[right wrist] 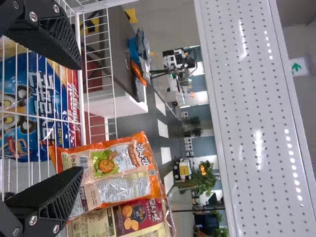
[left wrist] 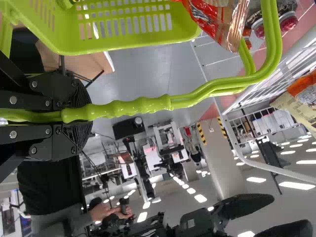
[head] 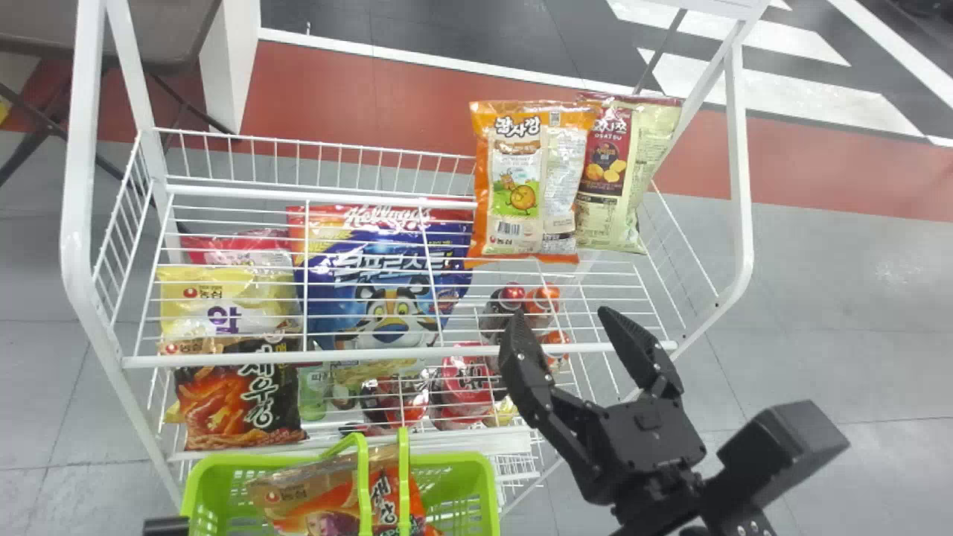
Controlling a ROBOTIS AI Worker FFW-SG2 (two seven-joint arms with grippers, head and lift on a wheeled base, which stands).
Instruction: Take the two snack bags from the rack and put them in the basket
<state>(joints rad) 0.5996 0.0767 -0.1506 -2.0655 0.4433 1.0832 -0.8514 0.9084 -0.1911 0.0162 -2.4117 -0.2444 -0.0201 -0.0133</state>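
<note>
Two snack bags stand on the rack's upper shelf: an orange bag (head: 521, 182) and, partly behind it, a cream and maroon bag (head: 625, 175). My right gripper (head: 558, 327) is open and empty over the shelf's front rail, short of both bags. In the right wrist view the right gripper (right wrist: 74, 118) has its fingers wide apart, the orange bag (right wrist: 116, 170) beyond them. The green basket (head: 488, 476) is at the bottom of the head view, holding an orange-red bag (head: 327, 495). In the left wrist view my left gripper (left wrist: 79, 116) is shut on the basket handle (left wrist: 143, 106).
White rack frame (head: 74, 223) surrounds the shelf. Lower down are a blue cereal bag (head: 380, 283), a yellow bag (head: 223, 301), a black shrimp snack bag (head: 242, 406) and several red-capped bottles (head: 514, 298). A perforated white panel (right wrist: 256, 108) is above the right gripper.
</note>
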